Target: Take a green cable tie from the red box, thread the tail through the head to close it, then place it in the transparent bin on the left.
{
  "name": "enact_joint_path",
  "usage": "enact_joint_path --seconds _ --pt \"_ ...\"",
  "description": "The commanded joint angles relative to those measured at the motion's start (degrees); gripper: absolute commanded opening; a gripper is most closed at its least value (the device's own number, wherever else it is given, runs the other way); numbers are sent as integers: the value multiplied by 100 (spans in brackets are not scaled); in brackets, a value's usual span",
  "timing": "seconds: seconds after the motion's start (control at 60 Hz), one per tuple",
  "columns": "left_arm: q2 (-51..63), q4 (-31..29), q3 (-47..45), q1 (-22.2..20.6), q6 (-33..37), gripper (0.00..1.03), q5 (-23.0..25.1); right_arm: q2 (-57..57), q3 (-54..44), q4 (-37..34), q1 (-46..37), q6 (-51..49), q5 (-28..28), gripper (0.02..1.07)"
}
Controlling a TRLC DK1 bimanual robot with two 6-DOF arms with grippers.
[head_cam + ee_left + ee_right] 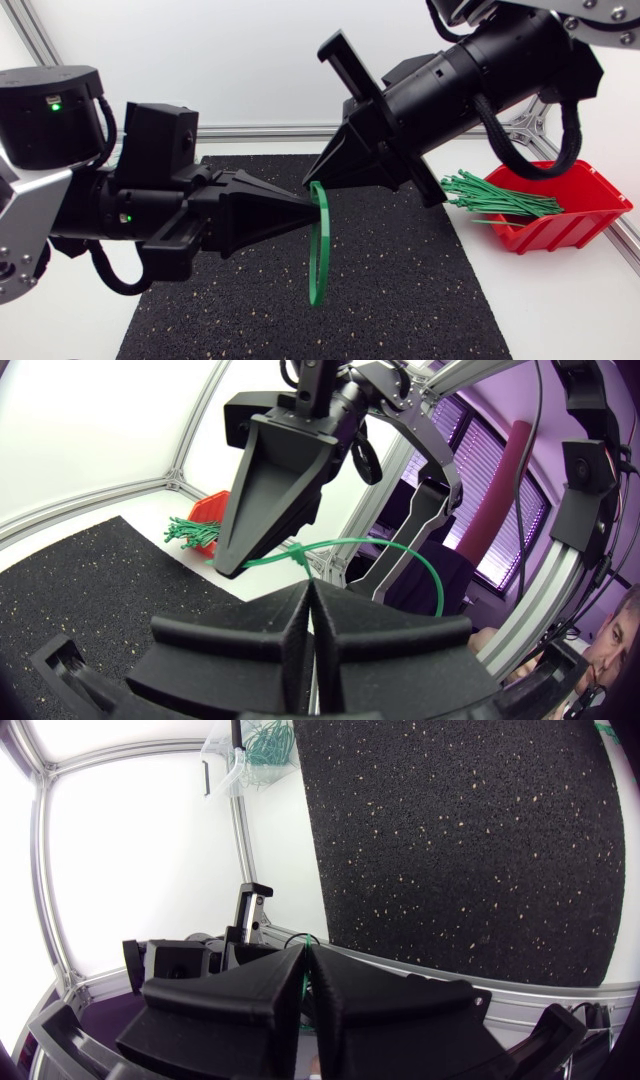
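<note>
A green cable tie [316, 260] bent into a loop hangs above the black mat [400, 290]. My left gripper [315, 207] comes in from the left and is shut on the loop's upper part. My right gripper [312, 182] reaches down from the upper right, its tip just above the left one, shut on the tie's tail end. In the left wrist view the cable tie [400, 545] arcs away past my left gripper [310, 588], and the right gripper [232, 568] pinches its end. The red box [585, 200] at the right holds several green ties [495, 197]. The right wrist view shows the transparent bin [245, 755].
The black mat [460, 840] covers the table's middle under both grippers. The transparent bin holds several green ties and stands off the mat's far corner. The red box [212, 510] sits beyond the mat on the white table.
</note>
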Motion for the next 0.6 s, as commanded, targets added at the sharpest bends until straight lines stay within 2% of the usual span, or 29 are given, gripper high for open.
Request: enact_joint_path --seconds 0.0,0.1,0.15,0.25,0.283,0.417,0.483,0.583 --pt "196 -103 313 93 179 4 104 127 218 -273 56 -440 71 44" --pt "328 -349 401 129 372 4 -71 144 385 -387 29 -598 308 46" --pt "371 -446 454 129 434 3 -194 162 499 -466 3 -747 616 47" --pt "477 -639 577 164 566 4 -432 232 675 -765 21 -1143 1038 58" --pt "512 -771 647 155 636 4 -520 241 701 -809 21 -1213 1196 58" --pt "679 -1430 964 164 1032 4 -1091 364 745 -993 -6 -1547 1917 66" --pt "688 -1729 1113 172 1181 4 -1451 452 771 -1134 -15 -1776 2277 73" --pt "653 -2081 1263 225 1392 4 -1970 522 745 -1222 -15 -2022 2892 80"
